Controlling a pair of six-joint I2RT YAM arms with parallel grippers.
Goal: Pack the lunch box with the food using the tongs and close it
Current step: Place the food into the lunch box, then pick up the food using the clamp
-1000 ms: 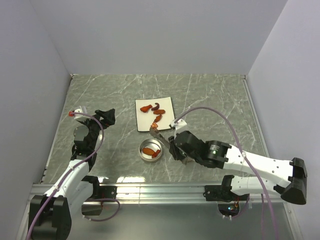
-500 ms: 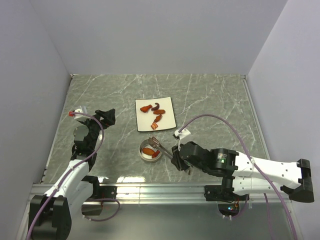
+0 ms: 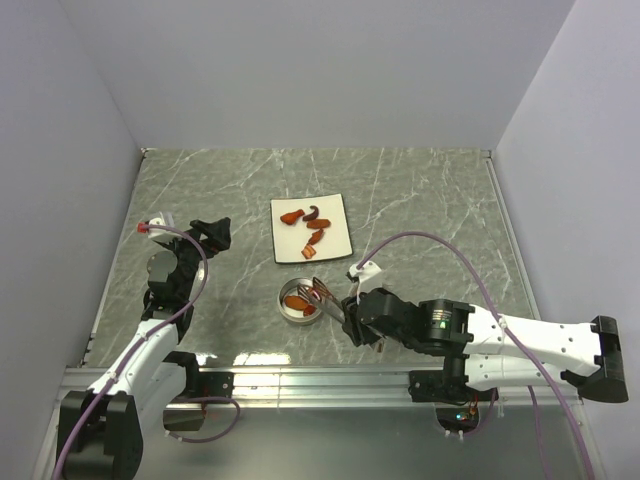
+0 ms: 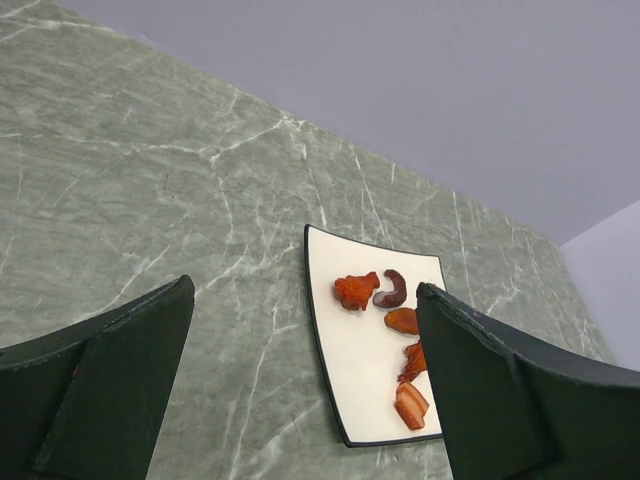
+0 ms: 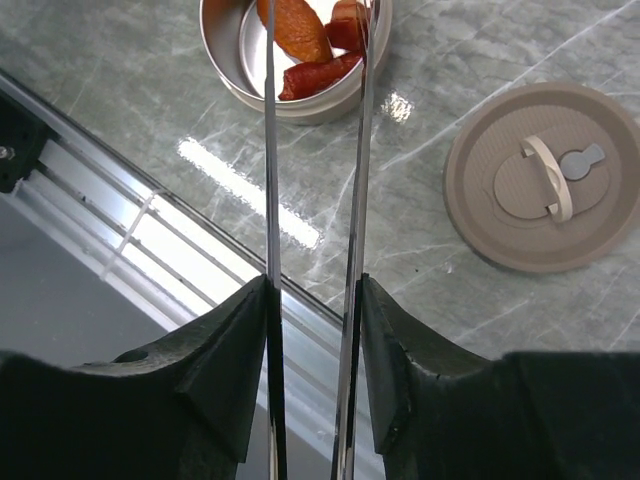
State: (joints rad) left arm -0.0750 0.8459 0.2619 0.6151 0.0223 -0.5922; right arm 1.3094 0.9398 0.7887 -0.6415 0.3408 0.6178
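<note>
Three food pieces (image 5: 300, 30) are held in the tin (image 5: 300, 105) | tongs (image 5: 355, 180) gripped by right gripper (image 5: 313, 300), arms spread | lid (image 5: 545, 178) laid nearby

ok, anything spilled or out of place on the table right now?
Nothing stands out. All food is on the white plate or in the lunch box, none spilled on the table. The lid lies flat beside the box, handle up. The tongs sit straight in the right gripper, tips over the box.
</note>
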